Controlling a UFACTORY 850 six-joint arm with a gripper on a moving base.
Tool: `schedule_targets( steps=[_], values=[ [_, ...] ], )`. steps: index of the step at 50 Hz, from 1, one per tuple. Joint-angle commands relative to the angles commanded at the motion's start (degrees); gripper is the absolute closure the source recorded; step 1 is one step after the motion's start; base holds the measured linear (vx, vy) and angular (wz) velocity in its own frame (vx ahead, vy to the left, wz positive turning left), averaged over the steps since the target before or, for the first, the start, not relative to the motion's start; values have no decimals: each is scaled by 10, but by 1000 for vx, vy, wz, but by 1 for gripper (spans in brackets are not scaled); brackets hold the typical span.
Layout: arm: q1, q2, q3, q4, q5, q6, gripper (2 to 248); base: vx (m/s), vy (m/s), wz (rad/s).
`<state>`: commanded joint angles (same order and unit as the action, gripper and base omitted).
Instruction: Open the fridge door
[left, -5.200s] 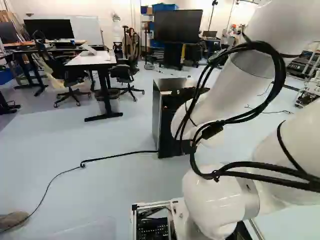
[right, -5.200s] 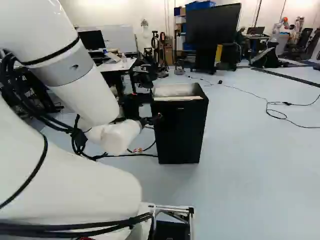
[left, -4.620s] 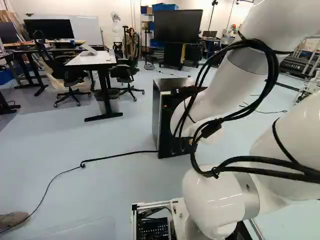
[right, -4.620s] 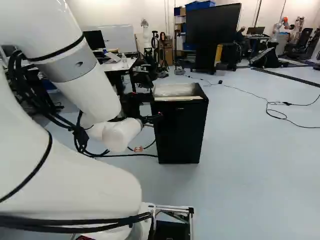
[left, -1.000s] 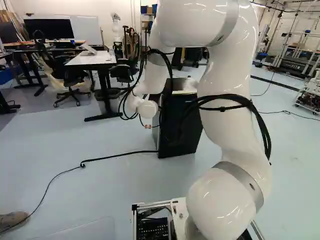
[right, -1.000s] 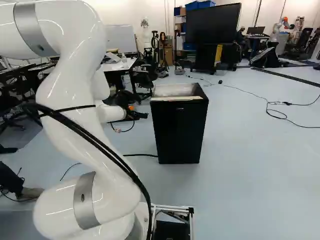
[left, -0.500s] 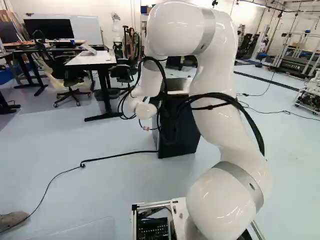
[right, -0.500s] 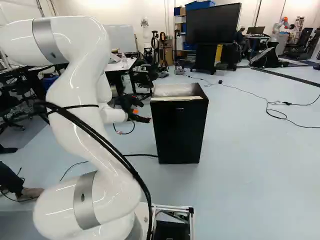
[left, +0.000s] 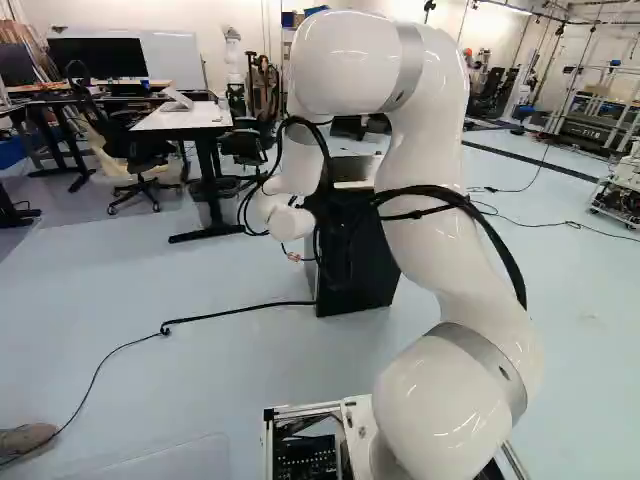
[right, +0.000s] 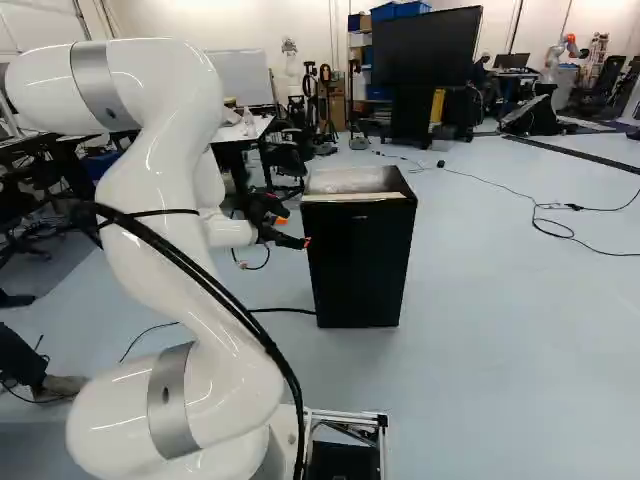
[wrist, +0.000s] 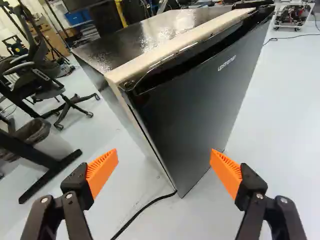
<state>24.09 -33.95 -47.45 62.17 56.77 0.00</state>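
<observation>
White arm (right: 160, 190), at the left of the right base view, carries black cables (right: 205, 285) in a loose run; a wide swing with the door could draw these taut or hook them on a corner. Next rightward, the gripper (wrist: 164, 162) is released, its orange pads (wrist: 102, 172) well apart and nothing grasped, near the mini fridge's left edge in that view; contact cannot be determined. Below it, the power cord (right: 285, 310) lies on the floor beside the cabinet foot, where a low sweep might catch it. Right of the gripper stands the black mini fridge (right: 345, 180), upright on the floor, its door (wrist: 200, 110) apparently closed against the pale strip (wrist: 170, 47) along the top. A fingertip set off the seam would probably skid over the smooth panel; one pressed in too hard could push or tilt the whole cabinet, since nothing visible braces it. The dark fitting (wrist: 254, 4) at the far top corner may be the hinge; if so, a straight pull rather than an arc would tend to slip free.
</observation>
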Motion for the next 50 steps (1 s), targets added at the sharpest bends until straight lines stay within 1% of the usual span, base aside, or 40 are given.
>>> schedule_targets(
  steps=[23,41,50],
  values=[
    [2,-16,-25,38,47,0,3,0,0,0],
    [3,-18,-28,65,82,0,3,0,0,0],
    [6,-19,-31,71,89,0,3,0,0,0]
  ],
)
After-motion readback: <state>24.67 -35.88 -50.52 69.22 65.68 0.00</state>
